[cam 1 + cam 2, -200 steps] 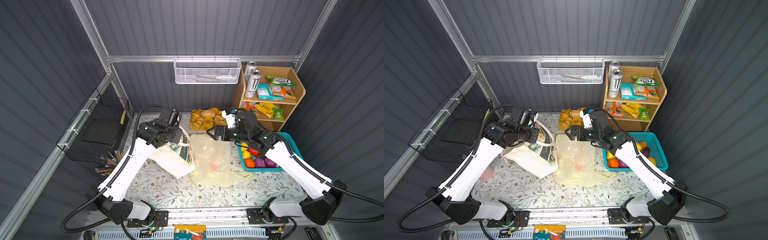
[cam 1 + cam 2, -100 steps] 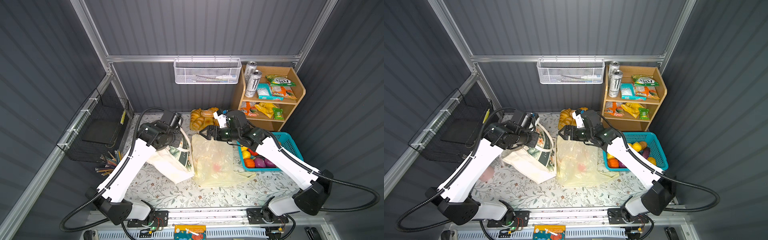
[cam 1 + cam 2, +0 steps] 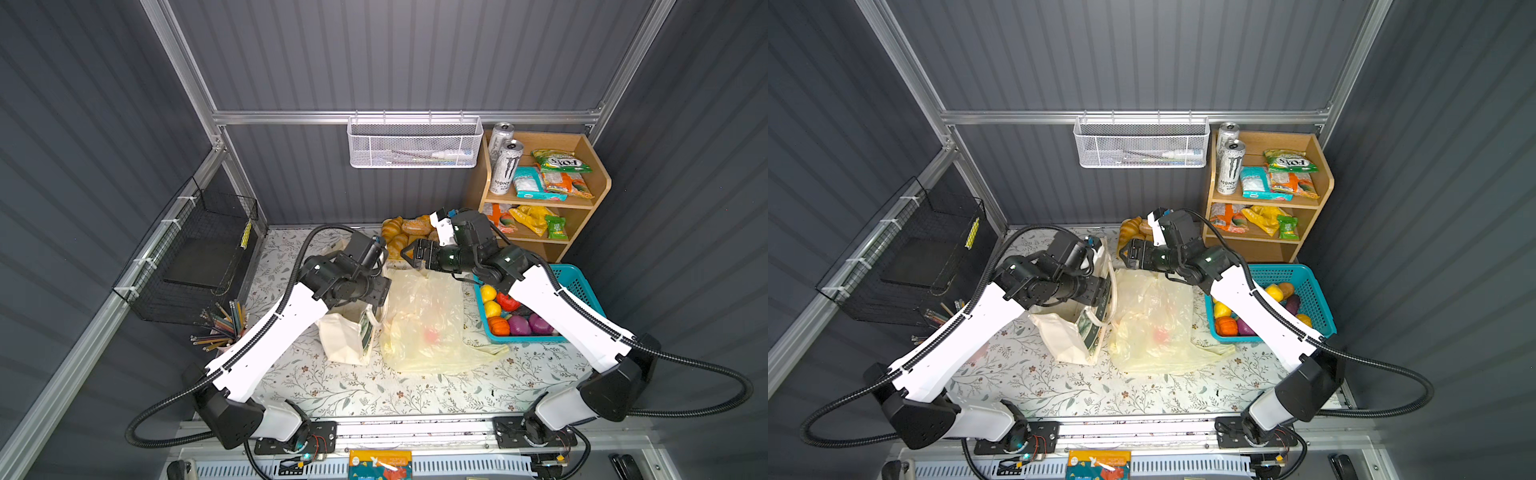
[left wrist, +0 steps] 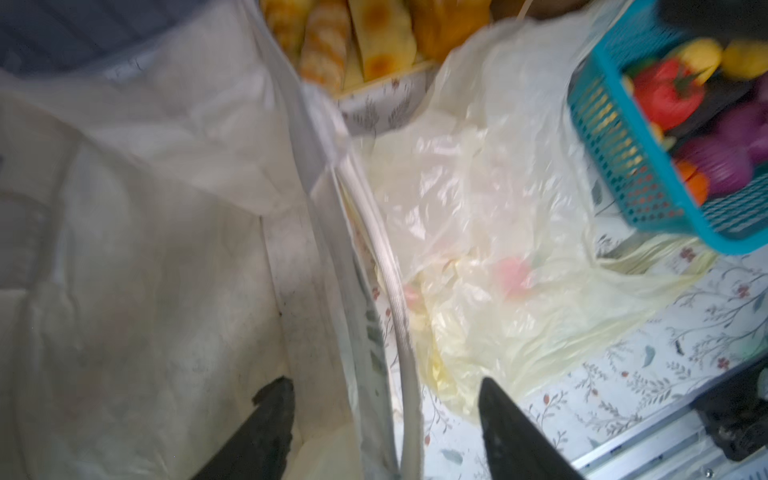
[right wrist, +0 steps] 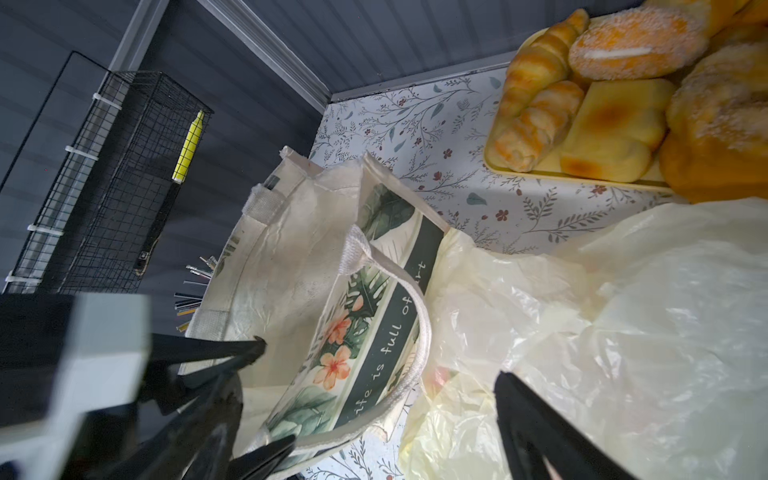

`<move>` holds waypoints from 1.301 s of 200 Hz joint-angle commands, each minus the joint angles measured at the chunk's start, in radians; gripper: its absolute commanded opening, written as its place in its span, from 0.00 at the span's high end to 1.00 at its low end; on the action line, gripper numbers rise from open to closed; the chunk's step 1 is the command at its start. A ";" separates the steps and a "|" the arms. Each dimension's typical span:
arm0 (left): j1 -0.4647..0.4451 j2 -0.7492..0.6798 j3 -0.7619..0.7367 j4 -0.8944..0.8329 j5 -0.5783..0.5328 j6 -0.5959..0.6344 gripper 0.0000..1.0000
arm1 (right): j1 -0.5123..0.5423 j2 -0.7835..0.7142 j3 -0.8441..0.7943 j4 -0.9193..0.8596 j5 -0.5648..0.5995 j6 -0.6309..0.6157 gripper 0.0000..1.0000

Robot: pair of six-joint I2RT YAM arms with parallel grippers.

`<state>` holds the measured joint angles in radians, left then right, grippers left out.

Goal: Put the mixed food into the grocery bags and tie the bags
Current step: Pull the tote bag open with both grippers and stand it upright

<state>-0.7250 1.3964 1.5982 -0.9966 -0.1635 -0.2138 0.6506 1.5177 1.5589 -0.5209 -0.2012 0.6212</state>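
Note:
The cream canvas tote [image 3: 345, 336] [image 3: 1063, 336] stands on the mat with its printed side against the pale-yellow plastic bag [image 3: 424, 324] [image 3: 1154, 324]. Something reddish [image 3: 432, 334] shows through the plastic. My left gripper [image 3: 380, 297] [image 4: 380, 384] is open, its jaws either side of the tote's printed wall and handle [image 4: 395, 299]. At the plastic bag's far edge my right gripper [image 3: 409, 257] [image 5: 395, 411] hangs open and empty, facing the tote [image 5: 316, 266]. Toy fruits [image 3: 511, 320] lie in the teal basket [image 3: 582, 278]. White Monster cans [image 3: 505, 166] and a teal packet [image 3: 525, 183] stay on the shelf.
A tray of toy breads [image 3: 405, 232] sits behind both grippers at the back wall. A pencil cup [image 3: 226, 328] and a black wire basket [image 3: 199, 257] stand on the left. A white mesh basket [image 3: 415, 143] hangs on the back rail. The wooden shelf [image 3: 582, 208] fills the back right corner.
My left gripper has opened and let go of the tote, which now stands more upright. My right gripper has moved left, towards the tote, staying open.

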 commanded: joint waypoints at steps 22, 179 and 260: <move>0.005 -0.102 0.129 0.128 -0.169 -0.031 0.20 | 0.002 0.040 0.081 -0.082 0.003 -0.006 0.12; 0.537 0.075 -0.073 0.037 -0.026 0.097 0.15 | 0.167 0.461 0.543 -0.366 -0.042 -0.087 0.14; 0.587 0.040 -0.209 0.167 0.189 0.046 0.99 | 0.129 0.421 0.421 -0.318 -0.051 -0.123 0.98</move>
<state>-0.1402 1.4746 1.4261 -0.8658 -0.0559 -0.1608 0.8082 2.0014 2.0483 -0.8581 -0.2516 0.5121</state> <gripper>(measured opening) 0.224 0.127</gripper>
